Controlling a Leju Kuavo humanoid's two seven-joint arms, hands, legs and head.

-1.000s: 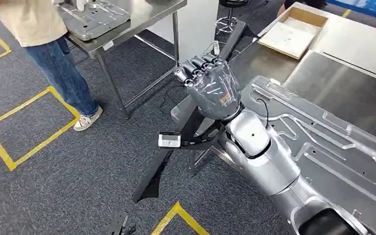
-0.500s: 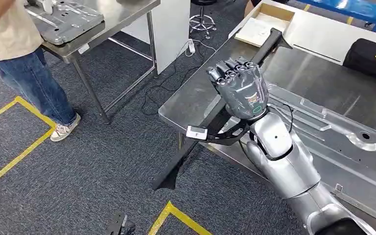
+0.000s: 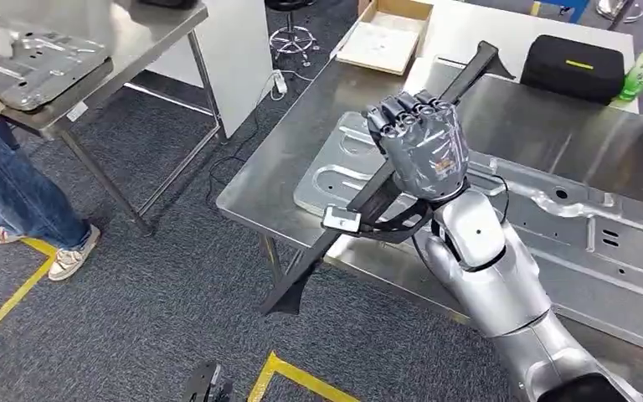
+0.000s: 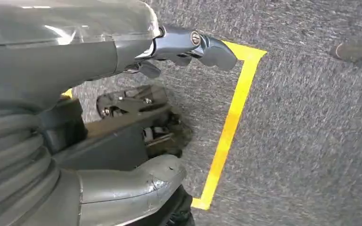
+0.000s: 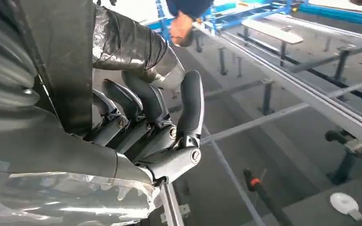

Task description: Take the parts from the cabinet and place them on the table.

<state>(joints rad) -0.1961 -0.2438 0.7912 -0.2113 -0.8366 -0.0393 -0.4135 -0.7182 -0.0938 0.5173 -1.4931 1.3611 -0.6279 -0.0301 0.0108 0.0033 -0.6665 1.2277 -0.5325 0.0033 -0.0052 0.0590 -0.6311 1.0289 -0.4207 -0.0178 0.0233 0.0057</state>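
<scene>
Right hand (image 3: 419, 142) — fingers curled around a long black bar (image 3: 360, 205), held slantwise over the steel surface (image 3: 285, 180); the bar's lower end juts past the surface edge above the carpet. Stamped panel (image 3: 569, 243) lies flat on the surface beneath the arm. Left hand (image 4: 188, 44) — above the carpet and yellow tape (image 4: 231, 122); whether spread or closed cannot be told.

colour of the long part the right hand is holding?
Black. The long part gripped by the right hand shows best in the head view.

Long black part (image 3: 368, 205) farther over table (image 3: 301, 159).
</scene>
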